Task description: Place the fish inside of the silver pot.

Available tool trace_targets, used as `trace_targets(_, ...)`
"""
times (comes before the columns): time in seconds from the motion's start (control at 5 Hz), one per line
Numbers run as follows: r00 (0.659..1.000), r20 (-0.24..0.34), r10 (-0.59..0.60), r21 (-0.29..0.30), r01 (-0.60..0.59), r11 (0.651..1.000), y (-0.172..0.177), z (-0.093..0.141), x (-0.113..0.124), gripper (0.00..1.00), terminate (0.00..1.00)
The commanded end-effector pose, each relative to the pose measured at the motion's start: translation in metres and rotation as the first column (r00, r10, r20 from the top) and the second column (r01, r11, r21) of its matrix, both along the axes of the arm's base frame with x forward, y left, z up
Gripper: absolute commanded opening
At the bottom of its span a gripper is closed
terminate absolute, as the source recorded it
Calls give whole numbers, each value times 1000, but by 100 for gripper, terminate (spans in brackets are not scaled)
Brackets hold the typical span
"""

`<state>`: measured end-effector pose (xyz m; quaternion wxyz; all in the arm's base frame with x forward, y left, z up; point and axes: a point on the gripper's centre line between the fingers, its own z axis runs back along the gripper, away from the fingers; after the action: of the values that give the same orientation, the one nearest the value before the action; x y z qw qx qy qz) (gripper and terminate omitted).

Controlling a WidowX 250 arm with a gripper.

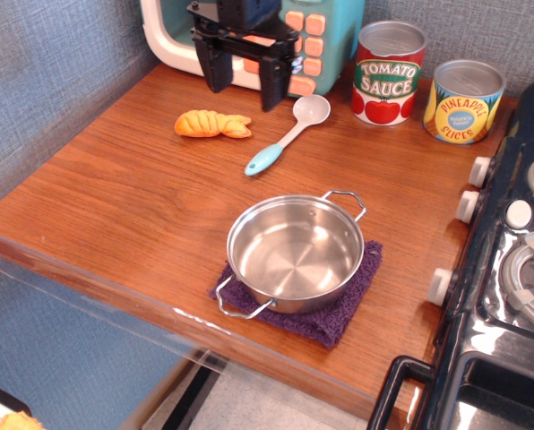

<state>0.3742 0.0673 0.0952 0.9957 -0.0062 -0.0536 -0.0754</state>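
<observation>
The orange-yellow toy fish (pixel 212 124) lies on the wooden counter at the back left, tail pointing right. The silver pot (pixel 294 253) stands empty on a purple cloth (pixel 340 309) near the front edge. My gripper (pixel 245 85) hangs open and empty near the back of the counter, just behind and above the fish, its two black fingers spread apart. It is well away from the pot.
A white spoon with a light-blue handle (pixel 287 135) lies right of the fish. A toy microwave (pixel 312 36) stands at the back. A tomato sauce can (pixel 389 72) and a pineapple can (pixel 463 100) stand back right. A black stove (pixel 509 269) is on the right.
</observation>
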Motion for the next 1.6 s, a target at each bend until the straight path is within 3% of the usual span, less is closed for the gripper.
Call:
trace_targets(0.0, 989, 91, -114, -36, 117, 992, 49, 1, 24, 100, 0)
trace_targets(0.4, 966, 61, -253, -80, 257, 963, 67, -27, 37, 100, 0)
trace_targets(0.8, 884, 23, -467, -122, 466, 876, 55, -47, 38, 100, 0)
trace_targets(1.0, 873, -39, -486, -121, 479, 870, 48, -58, 37, 100, 0)
trace_targets(1.4, 874, -104, -475, -90, 468, 879, 20, -71, 38, 100, 0)
